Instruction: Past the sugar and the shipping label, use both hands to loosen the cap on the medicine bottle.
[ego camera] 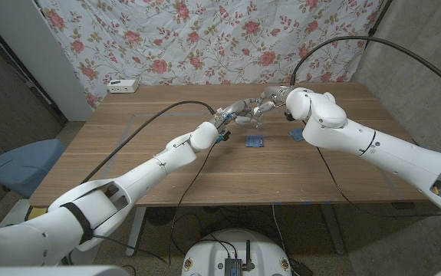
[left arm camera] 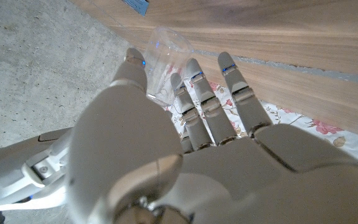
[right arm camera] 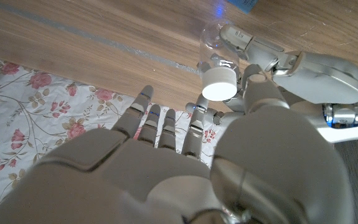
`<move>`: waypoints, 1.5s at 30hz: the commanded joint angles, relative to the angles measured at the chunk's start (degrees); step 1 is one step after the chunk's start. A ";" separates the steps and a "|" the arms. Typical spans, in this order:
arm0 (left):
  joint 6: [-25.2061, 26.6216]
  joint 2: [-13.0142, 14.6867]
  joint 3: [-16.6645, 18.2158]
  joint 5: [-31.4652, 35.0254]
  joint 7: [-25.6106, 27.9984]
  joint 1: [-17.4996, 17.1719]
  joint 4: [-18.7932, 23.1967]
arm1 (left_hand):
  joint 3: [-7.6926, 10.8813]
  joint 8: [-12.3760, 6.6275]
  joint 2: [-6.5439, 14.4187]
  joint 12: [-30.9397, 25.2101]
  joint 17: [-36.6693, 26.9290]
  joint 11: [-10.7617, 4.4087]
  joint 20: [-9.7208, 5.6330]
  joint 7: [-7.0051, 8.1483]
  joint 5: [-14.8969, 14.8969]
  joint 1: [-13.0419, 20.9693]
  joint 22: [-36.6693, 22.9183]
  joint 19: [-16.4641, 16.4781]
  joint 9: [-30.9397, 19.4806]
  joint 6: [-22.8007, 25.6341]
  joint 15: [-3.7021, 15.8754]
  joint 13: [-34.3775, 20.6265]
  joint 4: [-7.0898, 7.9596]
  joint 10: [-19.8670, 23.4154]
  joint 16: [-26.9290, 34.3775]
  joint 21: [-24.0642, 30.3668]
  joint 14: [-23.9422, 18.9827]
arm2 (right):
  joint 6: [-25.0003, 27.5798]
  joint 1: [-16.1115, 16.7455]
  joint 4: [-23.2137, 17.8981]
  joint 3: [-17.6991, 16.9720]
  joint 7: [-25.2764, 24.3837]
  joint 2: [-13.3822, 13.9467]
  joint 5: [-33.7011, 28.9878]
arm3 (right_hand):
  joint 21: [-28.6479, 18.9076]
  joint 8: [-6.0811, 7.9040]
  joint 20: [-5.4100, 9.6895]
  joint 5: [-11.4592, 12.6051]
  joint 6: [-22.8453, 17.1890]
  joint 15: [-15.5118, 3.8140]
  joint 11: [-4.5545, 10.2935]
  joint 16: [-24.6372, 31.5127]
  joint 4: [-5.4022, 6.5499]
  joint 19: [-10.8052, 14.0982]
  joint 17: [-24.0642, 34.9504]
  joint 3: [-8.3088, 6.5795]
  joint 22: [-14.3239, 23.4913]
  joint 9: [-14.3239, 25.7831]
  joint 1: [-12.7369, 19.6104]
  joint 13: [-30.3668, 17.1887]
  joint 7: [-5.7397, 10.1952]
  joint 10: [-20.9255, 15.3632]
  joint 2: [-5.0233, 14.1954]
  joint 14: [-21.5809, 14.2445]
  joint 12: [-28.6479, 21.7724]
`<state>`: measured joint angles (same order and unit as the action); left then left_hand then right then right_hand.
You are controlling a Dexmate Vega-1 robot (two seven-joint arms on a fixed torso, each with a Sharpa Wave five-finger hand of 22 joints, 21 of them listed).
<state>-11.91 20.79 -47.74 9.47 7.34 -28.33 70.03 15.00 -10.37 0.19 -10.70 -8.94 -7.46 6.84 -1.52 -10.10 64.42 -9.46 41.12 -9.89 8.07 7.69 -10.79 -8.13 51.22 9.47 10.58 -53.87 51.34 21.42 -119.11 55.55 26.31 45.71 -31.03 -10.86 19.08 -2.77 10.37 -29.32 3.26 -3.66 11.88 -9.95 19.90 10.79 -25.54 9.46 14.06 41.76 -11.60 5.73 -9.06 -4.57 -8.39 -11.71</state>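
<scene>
- While both arms meet at upper centre of head view, the table (ego camera: 128, 165) carries two small blue packets: one (ego camera: 255, 141) at centre, other (ego camera: 296, 135) just right of it.
- Left hand (ego camera: 232, 116) wraps the clear medicine bottle (right arm camera: 215, 38), fingers (left arm camera: 194, 93) curled on the body.
- Right hand (ego camera: 270, 100) beside the white cap (right arm camera: 220, 82); can't tell if it grips it.
- To do well, I'd say: left clamps body steady, right seats fully on cap, then twists w/o tilting.

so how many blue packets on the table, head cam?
2. One blue packet lies near the table's middle, in front of the left hand holding the bottle. The other blue packet sits right of it, tucked against the right arm, which may hide more.
</scene>
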 commanded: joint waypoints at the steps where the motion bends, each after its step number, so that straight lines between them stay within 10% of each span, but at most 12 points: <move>1: 0.39 0.28 0.13 -0.03 -0.29 -0.52 0.88 | 0.61 -0.30 0.36 -0.52 -0.22 -0.84 -0.31 0.80 -0.06 -0.08 -0.10 -0.08 -0.09 0.09 3.70 -0.22 0.00 1.29 0.43 0.00 -0.44 | 0.26 1.04 -0.12 -0.49 -0.43 -0.27 -0.89 | -0.43 0.64 0.21 0.01 -1.19 -0.25 0.00 0.35 0.14 0.68 0.27 -0.52 0.15 0.37 0.63 -0.28 -0.02 -0.55 -0.12 -0.63 -0.38; 45: -0.60 -0.91 -0.23 -0.32 -0.23 0.72 -1.94 | 1.29 -0.23 0.44 -0.41 -0.22 -0.75 -0.22 0.88 -0.05 -0.61 -0.09 -0.43 -0.08 0.12 3.59 -0.23 0.18 1.30 0.43 0.00 -0.57 | -1.49 0.85 3.29 -0.76 -0.94 -2.15 -1.34 | -0.43 5.06 0.74 0.14 -7.35 -0.99 0.06 0.91 0.57 2.66 0.65 -0.48 0.17 1.98 3.21 -0.36 0.42 -2.72 0.57 -2.64 -0.47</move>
<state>-12.17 20.09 -47.84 9.34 7.19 -27.93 68.74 15.64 -10.37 0.04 -10.78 -8.94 -7.47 6.64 -0.92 -9.77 63.48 -9.46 40.92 -9.89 8.07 7.66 -10.81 -7.97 51.20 9.54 10.58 -53.83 49.93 22.29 -116.49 54.82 25.67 44.05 -32.25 -10.86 23.63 -2.08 10.38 -35.84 2.36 -3.58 12.54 -9.73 22.03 11.19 -25.77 9.46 15.85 44.62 -11.87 6.15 -11.18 -4.24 -10.35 -12.15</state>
